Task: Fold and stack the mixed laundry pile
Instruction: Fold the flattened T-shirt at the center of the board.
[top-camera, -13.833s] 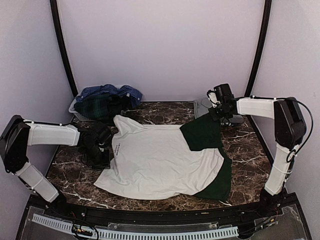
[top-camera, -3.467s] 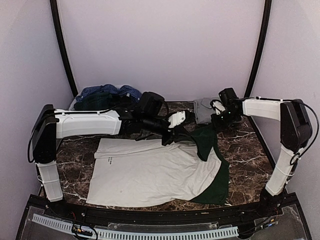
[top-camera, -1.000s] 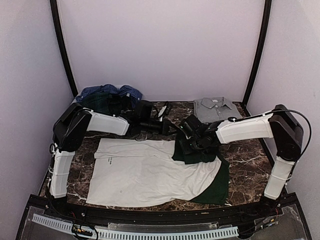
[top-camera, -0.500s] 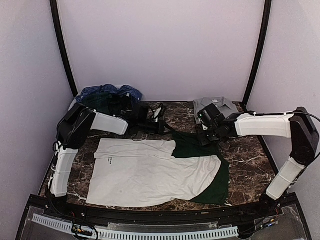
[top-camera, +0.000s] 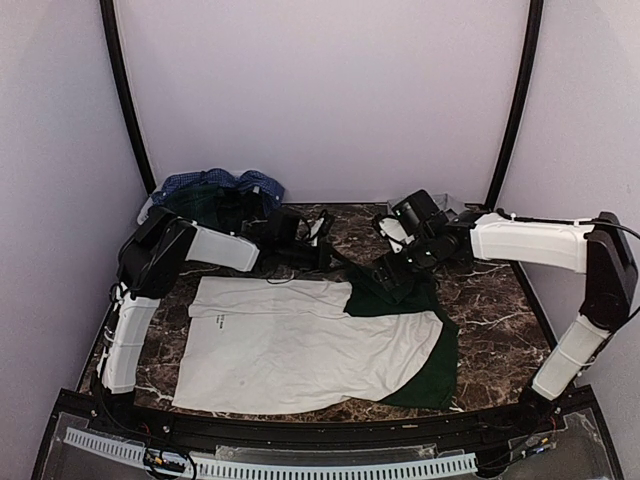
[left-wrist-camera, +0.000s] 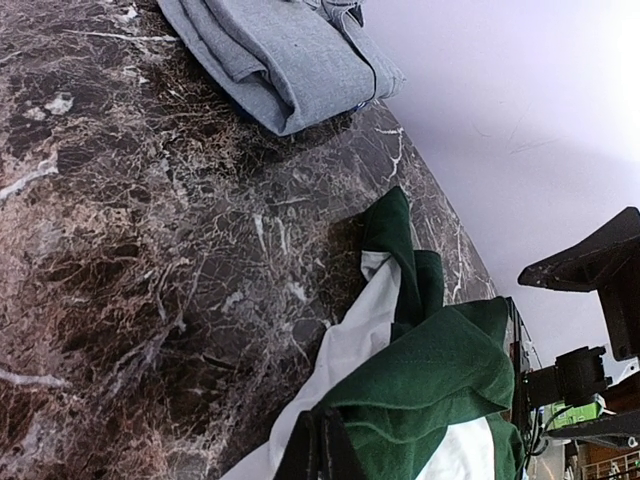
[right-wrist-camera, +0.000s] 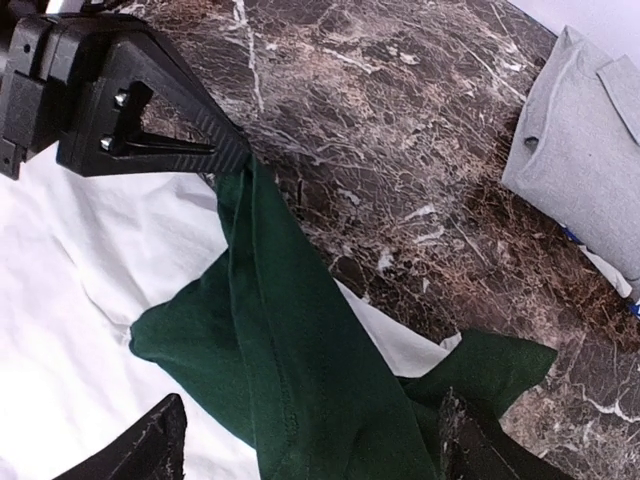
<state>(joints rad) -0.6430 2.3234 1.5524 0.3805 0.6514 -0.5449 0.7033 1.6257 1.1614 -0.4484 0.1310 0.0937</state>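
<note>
Here, left hand (right-wrist-camera: 238, 158) clenched on green sleeve (right-wrist-camera: 290, 360) of white tee (top-camera: 290, 345), right hand (right-wrist-camera: 310, 430) released, lettering (top-camera: 219, 319) unreadable.

Looking at a white tee (top-camera: 290, 340) with small black letters near its left edge, lying spread flat in the middle of the table (top-camera: 490, 290), with its far green sleeve (top-camera: 385, 290) bunching up over the white and rising to a pinched tip, and its near green sleeve (top-camera: 440, 370) lying flat on the right. Seeing a blue checked shirt (top-camera: 215, 182) and a dark green tartan shirt (top-camera: 195, 207) lying bunched together in the far left corner. Spotting a grey shirt (left-wrist-camera: 290, 60) sitting neatly folded at the far right.
</note>
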